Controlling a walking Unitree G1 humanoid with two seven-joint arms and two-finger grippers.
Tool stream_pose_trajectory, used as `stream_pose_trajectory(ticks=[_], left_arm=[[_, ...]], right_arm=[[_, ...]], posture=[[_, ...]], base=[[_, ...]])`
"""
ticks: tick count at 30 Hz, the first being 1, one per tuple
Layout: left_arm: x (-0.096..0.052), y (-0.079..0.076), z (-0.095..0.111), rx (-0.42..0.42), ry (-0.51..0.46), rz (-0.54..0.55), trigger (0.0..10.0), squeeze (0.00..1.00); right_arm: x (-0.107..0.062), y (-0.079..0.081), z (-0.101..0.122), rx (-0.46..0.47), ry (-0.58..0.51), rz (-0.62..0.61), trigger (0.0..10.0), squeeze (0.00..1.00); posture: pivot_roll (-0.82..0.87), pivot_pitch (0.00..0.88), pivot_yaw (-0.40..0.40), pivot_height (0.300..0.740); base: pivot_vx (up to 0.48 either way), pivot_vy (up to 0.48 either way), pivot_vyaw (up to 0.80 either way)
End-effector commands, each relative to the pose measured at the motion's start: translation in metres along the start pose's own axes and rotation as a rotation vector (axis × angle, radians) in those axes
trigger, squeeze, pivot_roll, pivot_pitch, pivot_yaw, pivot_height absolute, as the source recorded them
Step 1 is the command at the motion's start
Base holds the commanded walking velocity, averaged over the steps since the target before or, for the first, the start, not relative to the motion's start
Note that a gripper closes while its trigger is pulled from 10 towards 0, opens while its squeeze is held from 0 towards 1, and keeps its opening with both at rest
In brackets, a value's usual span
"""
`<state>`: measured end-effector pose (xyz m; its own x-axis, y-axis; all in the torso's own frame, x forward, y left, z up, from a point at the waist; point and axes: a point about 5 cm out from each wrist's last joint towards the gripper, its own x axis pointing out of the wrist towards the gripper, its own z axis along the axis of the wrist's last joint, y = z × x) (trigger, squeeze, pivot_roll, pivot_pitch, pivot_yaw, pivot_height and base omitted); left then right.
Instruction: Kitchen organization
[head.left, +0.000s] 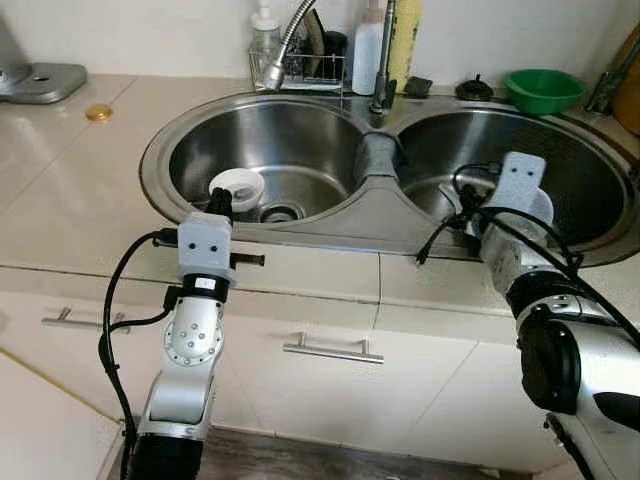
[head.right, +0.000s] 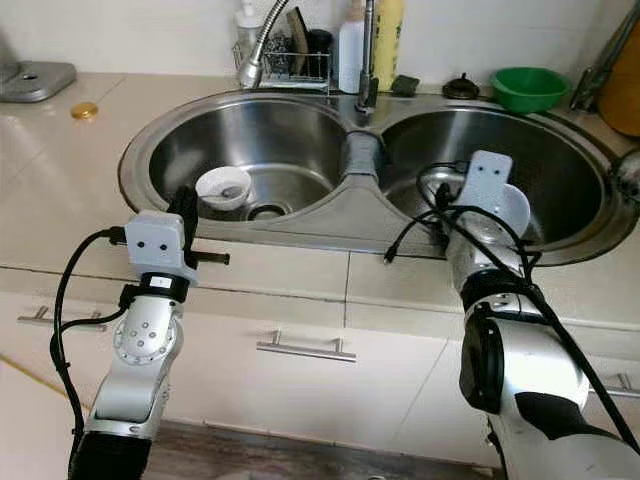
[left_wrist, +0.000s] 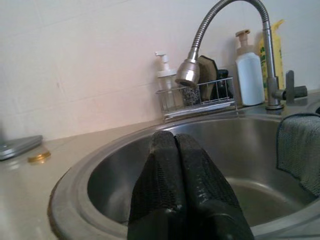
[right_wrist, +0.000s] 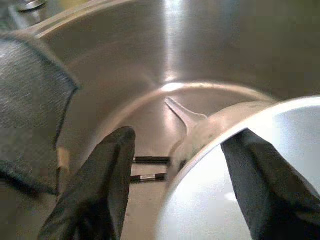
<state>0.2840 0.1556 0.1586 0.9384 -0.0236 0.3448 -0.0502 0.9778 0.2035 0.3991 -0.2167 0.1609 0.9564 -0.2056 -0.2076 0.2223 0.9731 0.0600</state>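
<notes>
A double steel sink (head.left: 160, 150) lies before me. A small white bowl (head.left: 238, 187) sits in the left basin beside the drain. My left gripper (head.left: 220, 205) hovers at that basin's near rim, just short of the bowl, its fingers (left_wrist: 175, 165) pressed shut on nothing. In the right basin, my right gripper (right_wrist: 182, 135) is open, and the rim of a second white bowl (right_wrist: 250, 180) runs between its two fingers. The head views show this bowl (head.right: 518, 205) partly hidden behind the wrist. On the basin floor beyond it lie a metal utensil (right_wrist: 182, 114) and thin dark sticks (right_wrist: 150, 161).
A grey cloth (head.left: 375, 155) drapes over the divider between the basins. The faucet (head.left: 283, 45), a wire rack (head.left: 310, 70) and bottles stand at the back. A green bowl (head.left: 543, 88) is at back right, a gold lid (head.left: 98, 112) on the left counter. Drawers with handles (head.left: 333, 349) are below.
</notes>
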Motion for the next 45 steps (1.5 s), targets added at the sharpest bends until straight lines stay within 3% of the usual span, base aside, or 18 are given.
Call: stream_pose_trajectory(ticks=[1,2,3,4,5,8,12,19,26,29,32,33,34,35,36,38,41,45], left_arm=[[-0.001,-0.001,-0.001,0.007,0.007,-0.008,10.0,0.00],[-0.001,-0.001,-0.001,0.007,0.008,-0.009,10.0,0.00],[-0.001,-0.002,-0.001,0.006,0.010,-0.009,10.0,0.00],[-0.001,-0.002,-0.001,0.006,0.010,-0.009,10.0,0.00],[-0.001,-0.002,-0.001,0.006,0.011,-0.009,10.0,0.00],[-0.001,-0.002,-0.002,0.007,0.015,-0.010,10.0,0.00],[-0.001,-0.002,-0.002,0.006,0.016,-0.010,10.0,0.00],[-0.001,-0.002,-0.003,0.008,0.021,-0.011,10.0,0.00],[-0.001,-0.002,-0.004,0.008,0.024,-0.014,10.0,0.00],[-0.001,-0.003,-0.004,0.007,0.025,-0.014,10.0,0.00],[-0.001,-0.002,-0.004,0.005,0.025,-0.012,10.0,0.00],[-0.001,-0.002,-0.004,0.004,0.026,-0.009,10.0,0.00],[-0.002,-0.002,-0.004,0.002,0.028,-0.004,10.0,0.00],[-0.002,-0.002,-0.004,0.002,0.028,-0.004,10.0,0.00],[-0.002,-0.002,-0.004,0.000,0.030,-0.001,10.0,0.00],[-0.002,-0.002,-0.004,-0.001,0.035,0.002,10.0,0.00],[-0.002,-0.001,-0.004,-0.008,0.038,0.006,10.0,0.00],[-0.001,0.000,-0.002,-0.022,0.031,0.005,10.0,0.00]], right_arm=[[0.001,0.003,0.010,-0.024,-0.034,0.014,10.0,1.00],[0.001,0.002,0.010,-0.057,-0.033,0.019,10.0,1.00],[0.001,0.003,0.010,-0.164,-0.038,0.030,10.0,1.00],[0.001,0.003,0.010,-0.164,-0.038,0.030,10.0,1.00],[0.000,0.003,0.010,-0.222,-0.042,0.036,10.0,1.00],[-0.001,0.016,0.000,-0.508,-0.016,0.153,10.0,1.00],[-0.002,0.017,-0.004,-0.590,-0.021,0.163,10.0,1.00],[-0.003,0.017,-0.011,-0.675,0.015,0.213,10.0,1.00],[-0.003,0.011,-0.012,-0.690,0.037,0.233,10.0,1.00],[-0.003,0.009,-0.012,-0.675,0.038,0.229,10.0,1.00],[-0.003,0.007,-0.004,-0.584,-0.019,0.184,10.0,1.00],[-0.003,0.009,0.003,-0.511,-0.067,0.167,10.0,0.58],[-0.005,0.014,0.017,-0.349,-0.185,0.151,10.0,0.00],[-0.005,0.014,0.017,-0.349,-0.185,0.151,10.0,0.00],[-0.007,0.015,0.024,-0.255,-0.248,0.139,10.0,0.00],[-0.010,0.015,0.027,-0.210,-0.303,0.126,10.0,0.00],[-0.024,0.023,0.029,-0.225,-0.452,0.131,10.0,0.00],[-0.039,0.030,0.025,-0.206,-0.536,0.155,10.0,0.00]], posture=[[0.05,0.007,0.013,0.740],[0.04,0.008,0.013,0.740],[0.04,0.009,0.013,0.740],[0.04,0.009,0.013,0.740],[0.04,0.009,0.013,0.740],[0.04,0.011,0.011,0.740],[0.04,0.014,0.010,0.740],[0.04,0.014,0.011,0.740],[0.03,0.016,0.012,0.740],[0.03,0.016,0.012,0.740],[0.03,0.018,0.010,0.740],[0.03,0.018,0.010,0.740],[0.03,0.018,0.008,0.740],[0.03,0.018,0.008,0.740],[0.04,0.020,0.007,0.740],[0.04,0.020,0.007,0.740],[0.04,0.022,0.004,0.740],[0.03,0.024,0.004,0.740]], base=[[0.000,0.000,0.00],[0.000,0.000,0.00],[0.000,0.000,0.00],[0.000,0.000,0.00],[0.000,0.000,0.00],[0.000,0.000,0.00],[0.000,0.000,0.00],[0.000,0.000,0.00],[0.000,0.000,0.00],[0.000,0.000,0.00],[0.000,0.000,0.00],[0.000,0.000,0.00],[0.000,0.000,0.00],[0.000,0.000,0.00],[0.000,0.000,0.00],[0.000,0.000,0.00],[0.000,0.000,0.00],[0.000,0.000,0.00]])
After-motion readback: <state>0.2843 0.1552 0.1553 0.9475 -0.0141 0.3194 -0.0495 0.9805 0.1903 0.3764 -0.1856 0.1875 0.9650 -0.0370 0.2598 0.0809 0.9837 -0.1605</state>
